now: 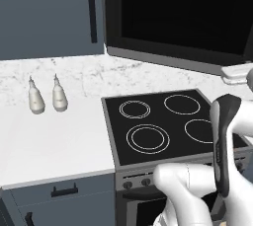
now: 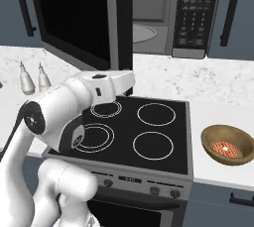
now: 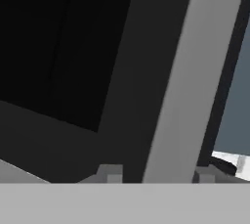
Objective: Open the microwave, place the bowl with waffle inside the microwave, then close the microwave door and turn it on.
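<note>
Left base view: microwave door swung partly out above the stovetop.

Right base view: bowl with waffle on the worktop, well to the pincer's right and lower. Looks light, rigid and smooth-walled; best pinched across the rim and kept level.

Hand view: pincer half-spread astride the door's grey edge. Clamped or merely straddling, cannot tell.

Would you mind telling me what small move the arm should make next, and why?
Probably pull the microwave door further open: the door stands only partly open, showing the turntable, while the bowl with the waffle waits on the counter to the right.
</note>
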Controlling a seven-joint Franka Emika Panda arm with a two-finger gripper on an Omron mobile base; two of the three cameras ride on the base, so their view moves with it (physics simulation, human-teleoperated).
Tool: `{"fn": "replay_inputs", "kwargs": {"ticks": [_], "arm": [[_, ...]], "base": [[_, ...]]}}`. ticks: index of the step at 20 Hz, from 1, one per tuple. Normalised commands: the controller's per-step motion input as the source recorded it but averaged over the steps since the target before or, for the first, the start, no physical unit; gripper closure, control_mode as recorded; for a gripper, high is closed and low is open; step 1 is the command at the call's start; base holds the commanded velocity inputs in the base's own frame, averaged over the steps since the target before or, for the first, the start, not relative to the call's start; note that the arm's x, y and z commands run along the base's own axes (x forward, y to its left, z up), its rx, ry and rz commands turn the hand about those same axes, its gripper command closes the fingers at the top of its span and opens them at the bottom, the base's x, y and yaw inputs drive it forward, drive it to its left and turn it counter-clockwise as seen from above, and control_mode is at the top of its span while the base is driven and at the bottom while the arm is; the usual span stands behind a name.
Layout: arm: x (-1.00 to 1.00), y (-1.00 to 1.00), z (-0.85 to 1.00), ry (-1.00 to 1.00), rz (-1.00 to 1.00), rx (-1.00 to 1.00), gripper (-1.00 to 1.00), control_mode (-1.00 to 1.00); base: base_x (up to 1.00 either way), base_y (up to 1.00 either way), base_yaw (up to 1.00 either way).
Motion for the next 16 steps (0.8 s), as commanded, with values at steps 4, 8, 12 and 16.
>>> {"fn": "replay_inputs", "kwargs": {"ticks": [4, 8, 12, 16], "arm": [[-0.67, 1.00, 0.49, 0.39, 0.03, 0.00, 1.00, -1.00], [-0.70, 1.00, 0.04, 0.22, 0.06, -0.06, 1.00, -1.00], [-0.70, 0.99, -0.01, 0.12, 0.09, -0.10, -1.00, -1.00], [-0.99, -0.11, 0.00, -0.09, 0.04, 0.00, -1.00, -1.00]], "base": [[0.00, 0.00, 0.00], [0.00, 0.00, 0.00], [0.00, 0.00, 0.00], [0.00, 0.00, 0.00]]}}
